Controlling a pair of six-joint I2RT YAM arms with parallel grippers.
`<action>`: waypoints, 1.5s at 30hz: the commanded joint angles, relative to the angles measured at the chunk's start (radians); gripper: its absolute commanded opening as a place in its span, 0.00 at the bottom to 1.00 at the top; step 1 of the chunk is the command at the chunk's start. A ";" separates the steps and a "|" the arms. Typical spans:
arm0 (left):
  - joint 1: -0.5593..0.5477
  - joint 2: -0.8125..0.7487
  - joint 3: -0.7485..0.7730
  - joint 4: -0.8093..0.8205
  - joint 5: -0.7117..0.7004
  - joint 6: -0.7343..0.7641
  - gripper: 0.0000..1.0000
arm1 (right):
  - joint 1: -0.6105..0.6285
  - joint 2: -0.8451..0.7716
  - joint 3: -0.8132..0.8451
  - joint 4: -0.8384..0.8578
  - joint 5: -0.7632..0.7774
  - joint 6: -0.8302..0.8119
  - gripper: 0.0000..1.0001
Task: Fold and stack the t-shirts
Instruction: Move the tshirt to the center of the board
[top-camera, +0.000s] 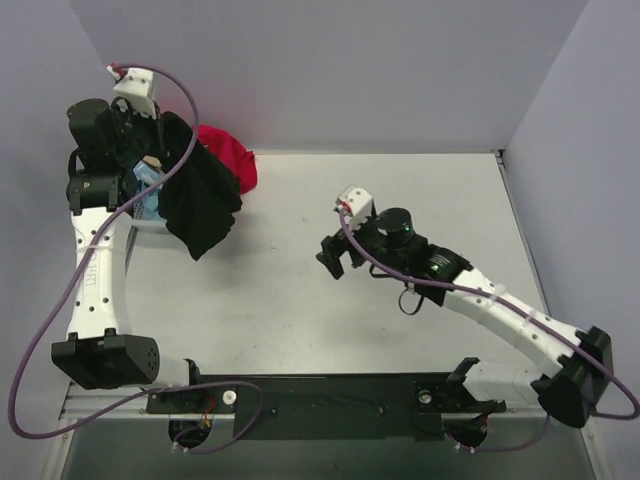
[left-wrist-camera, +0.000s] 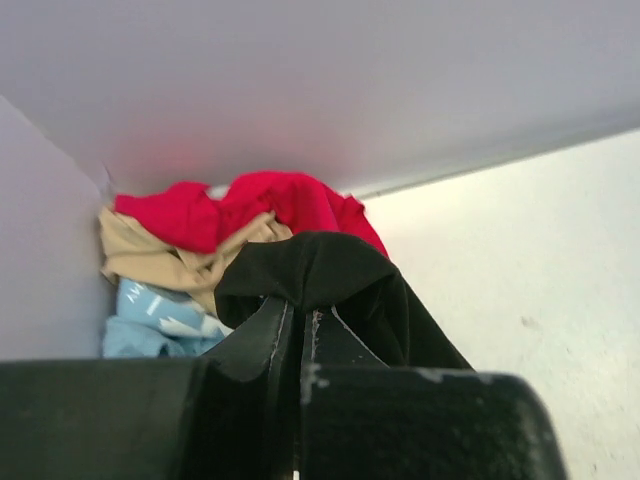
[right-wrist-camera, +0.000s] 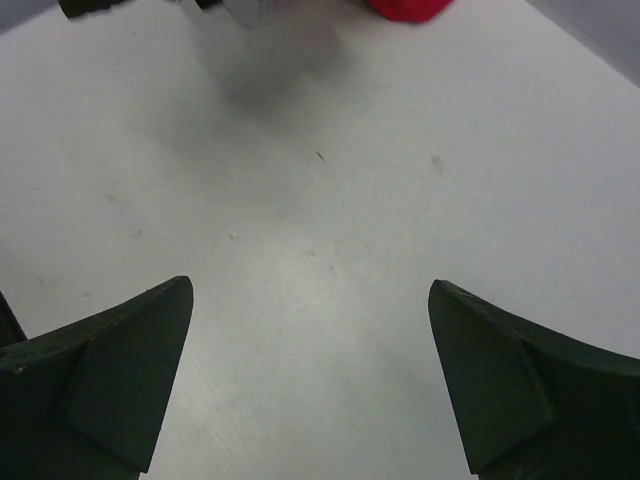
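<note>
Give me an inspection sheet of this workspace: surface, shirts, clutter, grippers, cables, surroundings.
Surface: pale table, bare in the middle, with a few small specks in the right wrist view.
Job's things: black t-shirt lifted and hanging at the far left corner. Red t-shirt, tan t-shirt and pale blue t-shirt heaped unfolded behind it. None folded or stacked.
Clutter: nothing seen.
Grippers: left gripper shut on the black t-shirt. Right gripper open over bare table, holding nothing.
Cables: purple cables run along both arms. The left one crosses the hanging black t-shirt.
Surroundings: plain grey walls on three sides.
</note>
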 joint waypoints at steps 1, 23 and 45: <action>0.000 -0.009 -0.103 0.019 0.064 0.006 0.00 | 0.065 0.292 0.206 0.313 -0.193 -0.059 0.98; -0.195 -0.123 -0.037 -0.175 0.424 -0.087 0.08 | 0.094 0.635 0.464 0.440 -0.009 0.231 0.00; -0.588 -0.069 -0.686 -0.105 0.030 0.532 0.86 | -0.641 -0.054 -0.123 -0.143 -0.167 0.336 0.00</action>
